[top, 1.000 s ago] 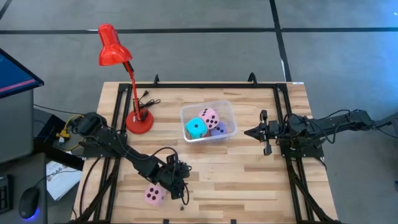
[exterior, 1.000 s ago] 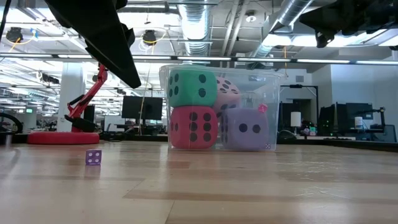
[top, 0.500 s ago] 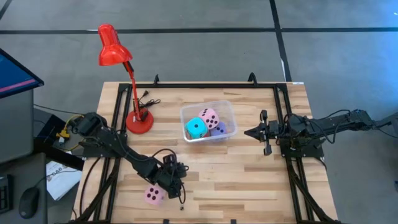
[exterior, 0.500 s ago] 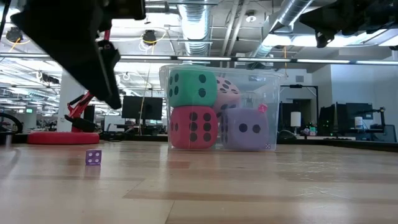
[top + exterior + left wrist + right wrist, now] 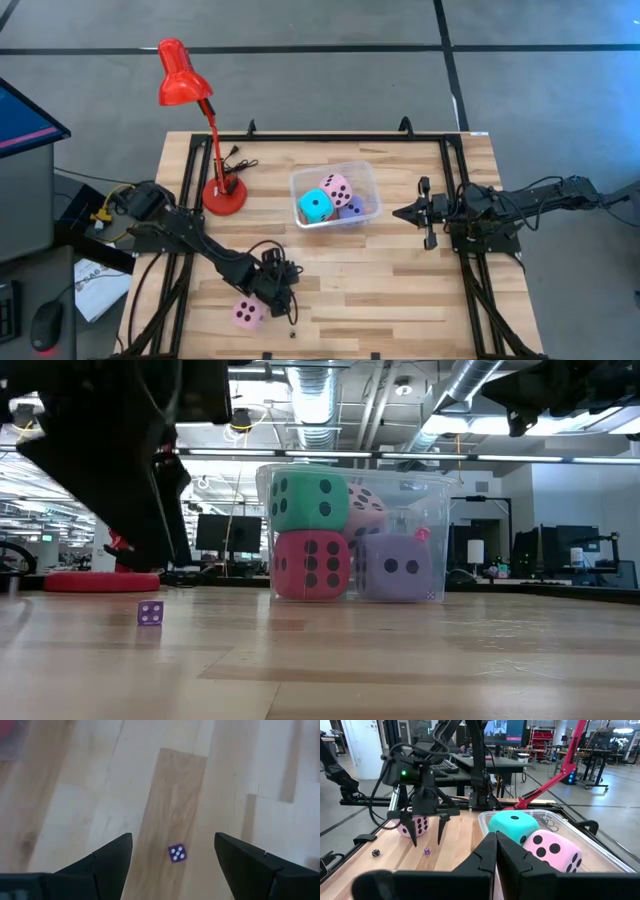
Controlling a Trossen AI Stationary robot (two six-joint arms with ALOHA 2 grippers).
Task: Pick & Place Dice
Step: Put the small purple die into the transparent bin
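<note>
A clear container (image 5: 364,180) holds a cyan die (image 5: 316,206), a pink die (image 5: 338,189) and a lavender die (image 5: 353,208). The low view shows a red die (image 5: 312,565) under the cyan one. The second pink die (image 5: 247,313) rests on the table near its near edge. My left gripper (image 5: 278,300) is open beside that die, fingers pointing down, standing on either side of a tiny purple die (image 5: 176,853) that lies on the wood. My right gripper (image 5: 400,212) is shut and waits right of the container.
A red desk lamp (image 5: 224,195) stands on the table's left part, left of the container. A tiny black die (image 5: 292,333) lies by the near edge. Black frame rails (image 5: 455,175) run along both sides. Bare wood lies between the container and the near edge.
My left gripper has come down toward the table and shifted slightly toward the left, over the tiny purple die, staying open. The dice have not moved.
</note>
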